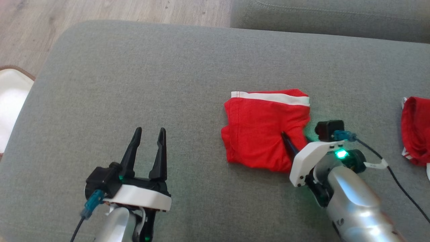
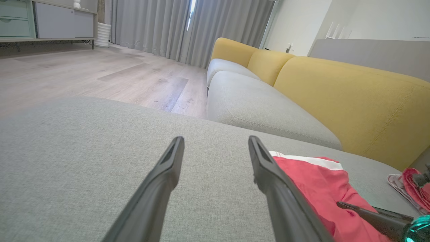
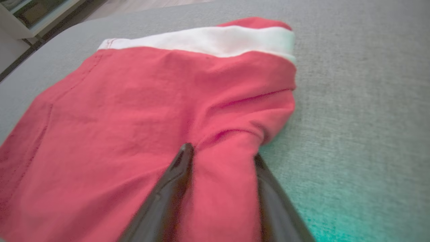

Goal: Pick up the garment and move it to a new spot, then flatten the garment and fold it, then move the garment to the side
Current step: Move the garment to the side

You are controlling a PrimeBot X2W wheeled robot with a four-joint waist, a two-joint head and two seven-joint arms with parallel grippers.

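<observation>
Straddling a raised fold at the 4 o'clock corner of the red shorts [image 1: 258, 127], my right gripper [image 3: 221, 151] has its two fingers moderately apart with cloth bunched between them. I cannot tell whether they pinch it yet. The shorts lie folded on the grey cushion [image 1: 168, 67], just toward 3 o'clock from the middle of my head view, with the white waistband [image 1: 272, 97] at their 12 o'clock edge. My left gripper [image 1: 150, 130] hovers at 7 o'clock, jaws wide and holding nothing. A second red garment [image 1: 416, 131] lies far out at 3 o'clock.
</observation>
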